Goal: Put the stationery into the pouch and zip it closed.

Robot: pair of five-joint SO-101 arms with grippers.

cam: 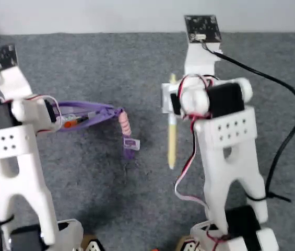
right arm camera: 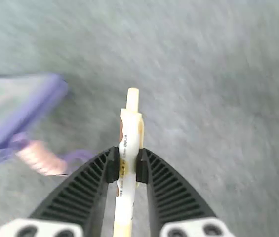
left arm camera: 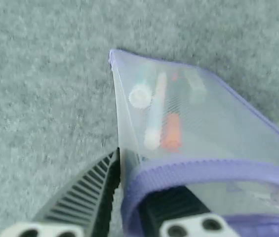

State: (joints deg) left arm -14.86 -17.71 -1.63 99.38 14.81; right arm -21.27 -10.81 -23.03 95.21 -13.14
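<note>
While left hand (left arm camera: 129,173) clamped translucent purple-edged pouch (left arm camera: 203,123) at its rim, right hand (right arm camera: 128,165) pinched slim cream pen (right arm camera: 130,126), end protruding past the hand.

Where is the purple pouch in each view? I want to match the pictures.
High view: the pouch extends from the left end effector toward the middle.
Left wrist view: the pouch is close, clamped in that end effector.
Right wrist view: the pouch is off to one side beyond the held pen.
Shared landmark: the pink coiled charm, in the high and right wrist views.
</note>
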